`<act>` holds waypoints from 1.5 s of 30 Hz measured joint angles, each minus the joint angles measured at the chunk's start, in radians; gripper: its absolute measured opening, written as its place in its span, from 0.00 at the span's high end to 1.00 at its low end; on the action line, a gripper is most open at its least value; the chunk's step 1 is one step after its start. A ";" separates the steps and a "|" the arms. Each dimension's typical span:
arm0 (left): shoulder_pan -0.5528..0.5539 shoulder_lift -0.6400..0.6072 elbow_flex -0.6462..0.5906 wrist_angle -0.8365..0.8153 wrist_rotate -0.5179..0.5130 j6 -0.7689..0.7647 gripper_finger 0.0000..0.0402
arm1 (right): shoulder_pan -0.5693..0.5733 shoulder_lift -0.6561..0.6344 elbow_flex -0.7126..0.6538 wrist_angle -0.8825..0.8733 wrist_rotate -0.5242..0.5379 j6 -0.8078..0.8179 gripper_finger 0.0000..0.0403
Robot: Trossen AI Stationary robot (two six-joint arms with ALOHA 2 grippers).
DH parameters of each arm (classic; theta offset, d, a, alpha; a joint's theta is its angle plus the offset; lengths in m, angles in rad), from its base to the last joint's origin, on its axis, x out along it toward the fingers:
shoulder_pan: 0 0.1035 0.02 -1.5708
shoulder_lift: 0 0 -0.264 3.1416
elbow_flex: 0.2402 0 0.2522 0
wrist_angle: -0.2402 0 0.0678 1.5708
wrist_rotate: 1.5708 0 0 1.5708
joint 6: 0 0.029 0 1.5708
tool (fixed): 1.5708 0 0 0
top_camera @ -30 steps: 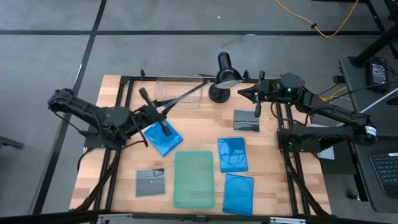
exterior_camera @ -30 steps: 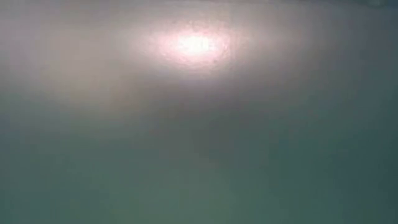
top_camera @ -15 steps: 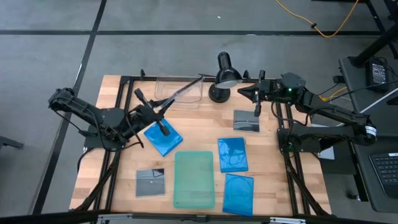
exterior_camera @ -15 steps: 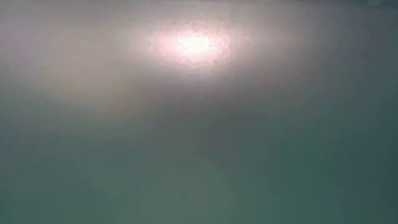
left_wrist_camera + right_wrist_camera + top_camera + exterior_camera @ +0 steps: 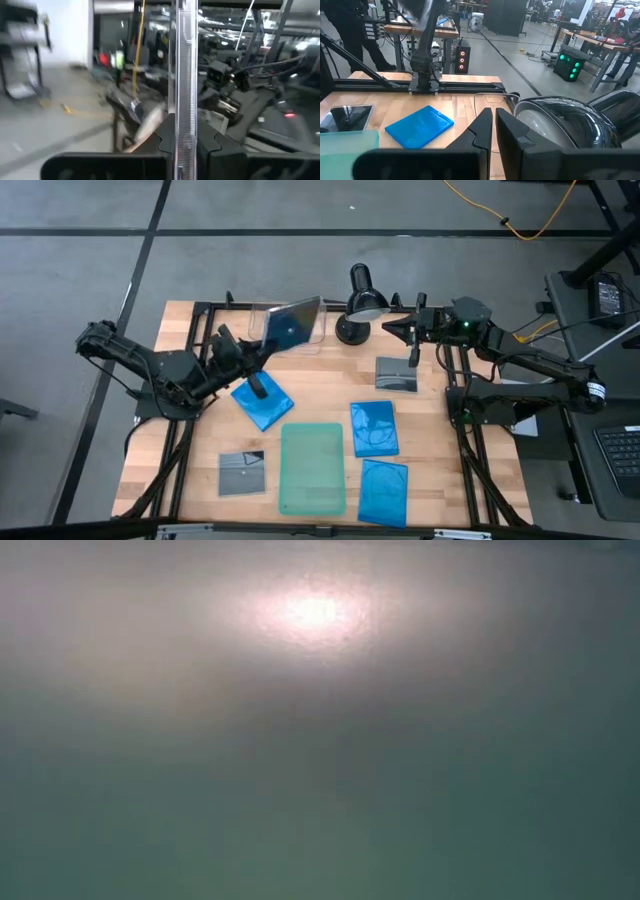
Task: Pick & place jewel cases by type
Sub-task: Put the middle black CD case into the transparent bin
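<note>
My left gripper (image 5: pixel 252 356) is shut on a smoky grey jewel case (image 5: pixel 292 326), held in the air over the clear bin (image 5: pixel 262 313) at the table's far side. Its face shows from above. Three blue jewel cases (image 5: pixel 262 404) (image 5: pixel 374 427) (image 5: pixel 383 491) and two grey ones (image 5: pixel 241 473) (image 5: pixel 396 373) lie flat on the table. My right gripper (image 5: pixel 392 329) hovers shut at the far right, beside the lamp, touching nothing. My left gripper pinches the grey case between its two fingers (image 5: pixel 165 142) at the case's near edge (image 5: pixel 268 346). The fingers come level from the table's left. In the left wrist view the case's ribbed clear edge (image 5: pixel 183 95) stands between them. The case is lifted clear, slanting out above the bin.
A pale-green flat tray (image 5: pixel 312 467) lies at the near middle between the cases. A black desk lamp (image 5: pixel 360 306) stands at the far edge next to the bin. Black frame rails run along both table sides. The low view shows only a blurred glow.
My left gripper has rolled about its own line while staying in place. The grey case, first seen edge-on from above as a thin line, has turned so that its broad face now shows. My right arm has kept still.
</note>
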 joint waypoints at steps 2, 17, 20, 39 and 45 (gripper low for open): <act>0.010 0.002 0.000 -0.055 0.027 -0.178 0.97 | 0.000 0.000 0.000 -0.001 0.000 0.000 0.93; 0.062 0.003 0.000 -0.098 0.158 -0.906 0.97 | 0.000 0.001 0.000 -0.026 -0.003 -0.033 0.93; 0.062 0.003 0.000 -0.092 0.164 -0.956 0.97 | 0.000 0.001 0.000 -0.026 -0.003 -0.033 0.93; 0.062 0.003 0.000 -0.102 0.171 -0.510 0.96 | 0.000 0.001 0.000 -0.026 -0.003 -0.052 0.93; 0.054 0.004 0.000 -0.148 0.172 -0.300 0.96 | 0.000 0.001 0.000 -0.026 -0.003 -0.052 0.93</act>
